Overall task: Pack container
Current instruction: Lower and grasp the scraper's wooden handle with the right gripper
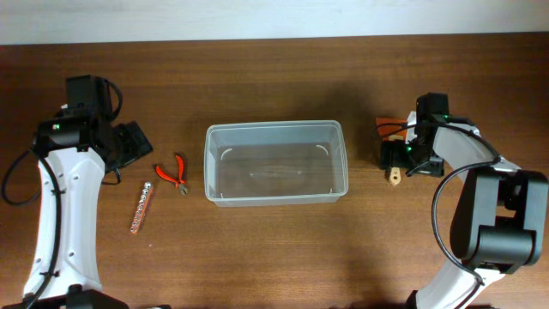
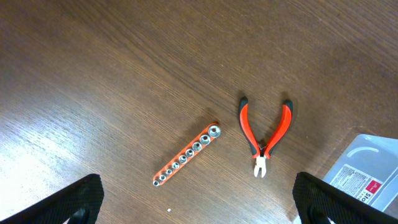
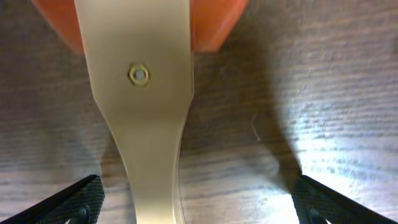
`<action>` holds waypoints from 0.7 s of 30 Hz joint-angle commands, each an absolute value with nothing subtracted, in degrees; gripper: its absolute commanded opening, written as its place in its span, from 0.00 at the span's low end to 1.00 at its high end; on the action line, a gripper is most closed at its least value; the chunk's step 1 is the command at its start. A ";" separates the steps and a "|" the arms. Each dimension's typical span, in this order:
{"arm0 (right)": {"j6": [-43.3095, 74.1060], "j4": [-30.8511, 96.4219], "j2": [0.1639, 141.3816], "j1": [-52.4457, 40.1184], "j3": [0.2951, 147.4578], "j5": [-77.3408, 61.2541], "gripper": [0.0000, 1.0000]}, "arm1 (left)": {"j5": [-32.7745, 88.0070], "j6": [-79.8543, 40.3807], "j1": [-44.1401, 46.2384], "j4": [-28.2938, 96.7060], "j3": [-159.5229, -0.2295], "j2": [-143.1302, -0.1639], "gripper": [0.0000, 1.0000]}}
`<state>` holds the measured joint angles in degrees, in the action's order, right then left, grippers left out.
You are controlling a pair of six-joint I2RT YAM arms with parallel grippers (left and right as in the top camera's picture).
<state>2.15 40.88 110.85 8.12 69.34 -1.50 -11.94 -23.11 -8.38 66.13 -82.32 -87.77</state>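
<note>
The container (image 1: 273,127), a clear rectangular bin, stands empty at the table's middle; its corner shows in the left wrist view (image 2: 368,169). Red-handled pliers (image 1: 175,172) (image 2: 265,133) and an orange socket rail (image 1: 141,206) (image 2: 186,154) lie left of it. My left gripper (image 1: 130,144) (image 2: 199,208) is open and empty, held above and left of these tools. My right gripper (image 1: 395,158) (image 3: 199,208) is open, low over a tool with a cream handle (image 1: 395,178) (image 3: 140,106) and an orange part (image 1: 390,125) (image 3: 214,25). The handle lies between the fingers, not gripped.
Wooden table all round. The right arm's base (image 1: 502,223) stands at the right front, the left arm's link (image 1: 64,215) runs along the left side. A pale wall edge runs along the far side.
</note>
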 commanded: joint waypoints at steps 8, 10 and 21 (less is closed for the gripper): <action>-2.55 40.29 113.86 5.61 69.49 -8.47 1.00 | -11.35 -22.22 -8.54 65.95 -82.43 -87.53 0.99; -2.50 40.29 113.86 5.37 69.49 -8.67 0.96 | -11.35 -22.22 -8.54 65.95 -82.43 -87.53 0.99; -2.09 41.52 113.86 5.21 69.49 -8.64 0.62 | -11.35 -22.22 -8.54 65.91 -82.43 -87.53 0.99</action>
